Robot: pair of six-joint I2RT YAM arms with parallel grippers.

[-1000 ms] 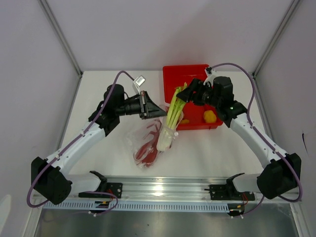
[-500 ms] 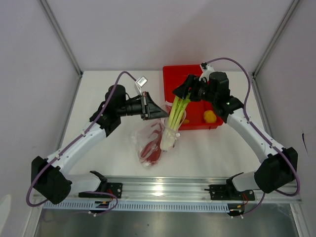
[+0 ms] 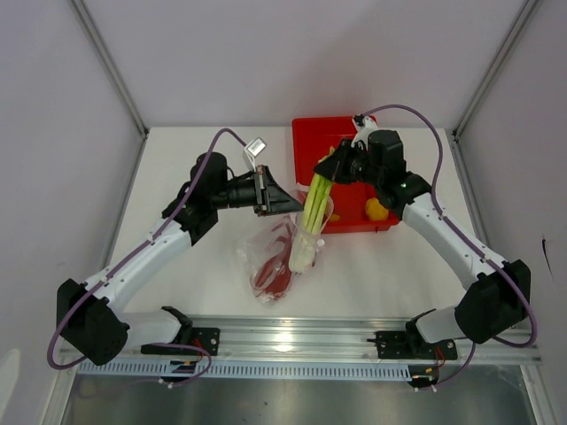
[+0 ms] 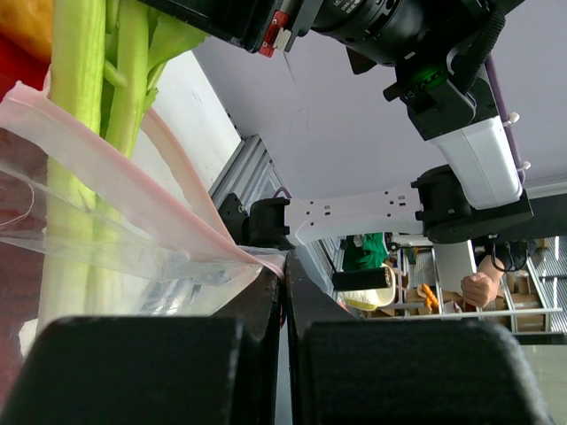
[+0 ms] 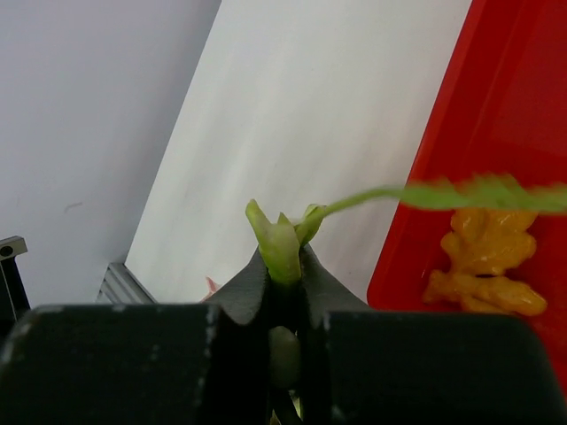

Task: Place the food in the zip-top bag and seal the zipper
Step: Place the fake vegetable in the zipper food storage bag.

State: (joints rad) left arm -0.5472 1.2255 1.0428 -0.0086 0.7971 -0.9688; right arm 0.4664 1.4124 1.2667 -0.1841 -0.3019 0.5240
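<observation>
Held the white-and-black left arm (image 3: 151, 252) stretched from seven o'clock toward centre, black two-finger left gripper (image 3: 291, 204) pinched flat on the pinkish zipper strip (image 4: 177, 208). Held the matching right arm (image 3: 447, 235) bent from five o'clock toward twelve, right gripper (image 3: 326, 168) clamped on the green leek-like stalk (image 3: 312, 205).

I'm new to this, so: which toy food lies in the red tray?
The yellow-orange pieces, in the red tray. The lobster lies inside the bag; the right gripper pinches the stalk.

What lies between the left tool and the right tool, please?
The green stalk, in the top view: the right tool pinches its leafy end, the left tool holds the bag by its mouth.
</observation>
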